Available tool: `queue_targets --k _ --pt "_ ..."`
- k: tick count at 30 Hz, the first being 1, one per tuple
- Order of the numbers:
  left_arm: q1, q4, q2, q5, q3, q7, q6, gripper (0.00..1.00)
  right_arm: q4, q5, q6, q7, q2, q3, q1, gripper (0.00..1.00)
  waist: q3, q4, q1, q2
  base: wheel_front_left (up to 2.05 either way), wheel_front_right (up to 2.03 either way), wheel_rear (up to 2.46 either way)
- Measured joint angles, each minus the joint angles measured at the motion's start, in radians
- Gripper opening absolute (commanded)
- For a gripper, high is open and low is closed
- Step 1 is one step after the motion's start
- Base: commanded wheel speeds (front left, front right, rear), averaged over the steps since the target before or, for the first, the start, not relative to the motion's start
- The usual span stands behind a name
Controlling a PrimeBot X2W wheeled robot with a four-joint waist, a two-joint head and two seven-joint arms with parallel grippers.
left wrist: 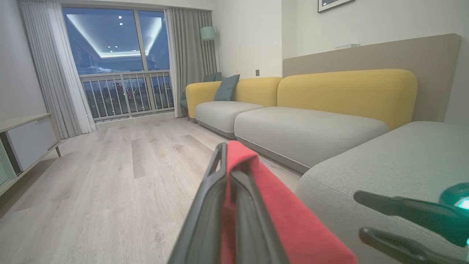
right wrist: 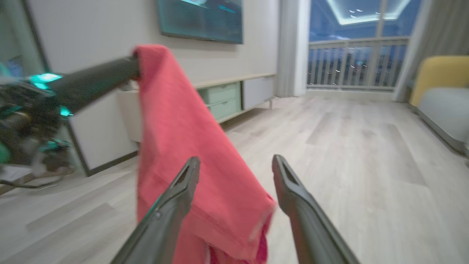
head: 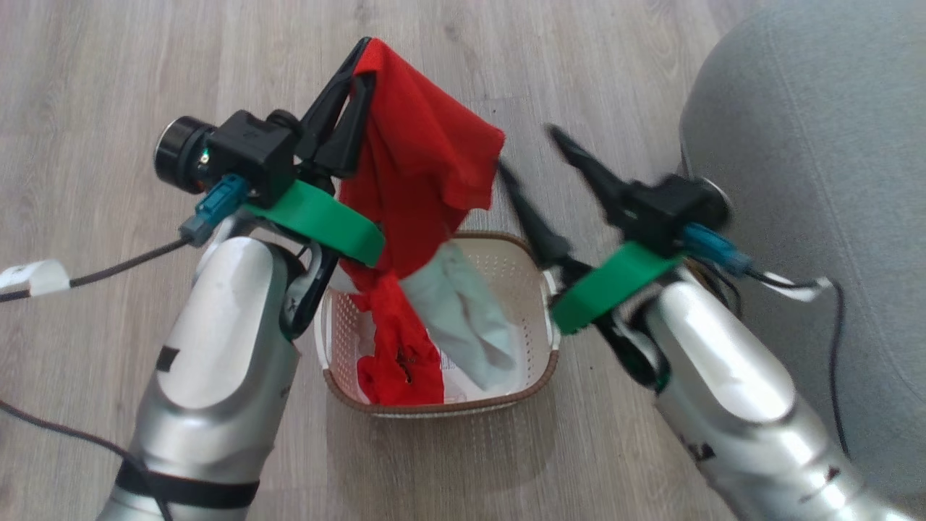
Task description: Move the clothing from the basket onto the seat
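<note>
The red clothing [head: 419, 152] hangs from my left gripper [head: 359, 58], which is shut on its top edge high above the basket [head: 448, 409]. The cloth's red lower end and a white section [head: 463, 318] trail down inside the basket. In the left wrist view the cloth [left wrist: 289, 223] drapes to the right of the closed left gripper [left wrist: 228, 152]. My right gripper [head: 533, 155] stands open just right of the hanging cloth. Its wrist view shows the open right gripper [right wrist: 236, 161] in front of the cloth [right wrist: 176, 121]. The grey-green seat [head: 810, 181] is at the right.
The basket stands on pale wood floor [head: 108, 87]. Dark cables [head: 108, 271] run from both wrists. A yellow-backed sofa [left wrist: 329, 95] lines the wall beyond the seat. A low cabinet [right wrist: 234, 95] under a wall screen stands on the opposite side.
</note>
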Motion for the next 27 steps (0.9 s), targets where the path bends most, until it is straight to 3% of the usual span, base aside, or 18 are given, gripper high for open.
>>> queue_targets --k 5,10,15,18,25,26,27 --pt "-0.001 -0.004 -0.001 0.0 -0.028 0.0 0.0 0.0 -0.038 0.015 0.0 0.0 -0.036 0.159 -0.138 1.0 0.013 0.014 0.0001 0.0 0.0 0.0 0.0" --pt "-0.003 -0.006 -0.002 -0.003 -0.058 0.0 0.0 0.0 0.021 -0.004 0.0 0.0 -0.04 0.223 -0.221 1.0 0.018 0.031 0.0001 0.0 0.0 0.0 0.0" --pt "-0.012 -0.013 -0.003 -0.016 -0.089 0.0 0.0 0.0 0.129 -0.025 0.0 0.0 -0.03 0.258 -0.248 1.0 0.021 0.049 0.0001 0.0 0.0 0.0 0.0" --pt "-0.012 -0.019 -0.006 -0.03 -0.129 0.0 0.0 0.0 0.255 -0.026 0.0 0.0 -0.006 0.296 -0.27 1.0 0.019 0.072 0.0001 0.0 0.0 0.0 0.0" --pt "-0.015 -0.047 -0.008 -0.063 -0.189 0.0 0.0 0.0 0.443 0.057 0.0 0.0 0.003 0.362 -0.281 1.0 0.015 0.118 0.0 0.0 0.0 0.0 0.0" --pt "-0.016 -0.05 -0.008 -0.066 -0.194 0.0 0.0 0.0 0.451 0.079 0.0 0.0 0.005 0.377 -0.281 0.88 0.015 0.124 0.0001 0.0 0.0 0.0 0.0" --pt "-0.016 -0.052 -0.008 -0.072 -0.197 0.0 0.0 0.0 0.461 0.097 0.0 0.0 0.007 0.389 -0.281 0.48 0.015 0.13 0.0001 0.0 0.0 0.0 0.0"
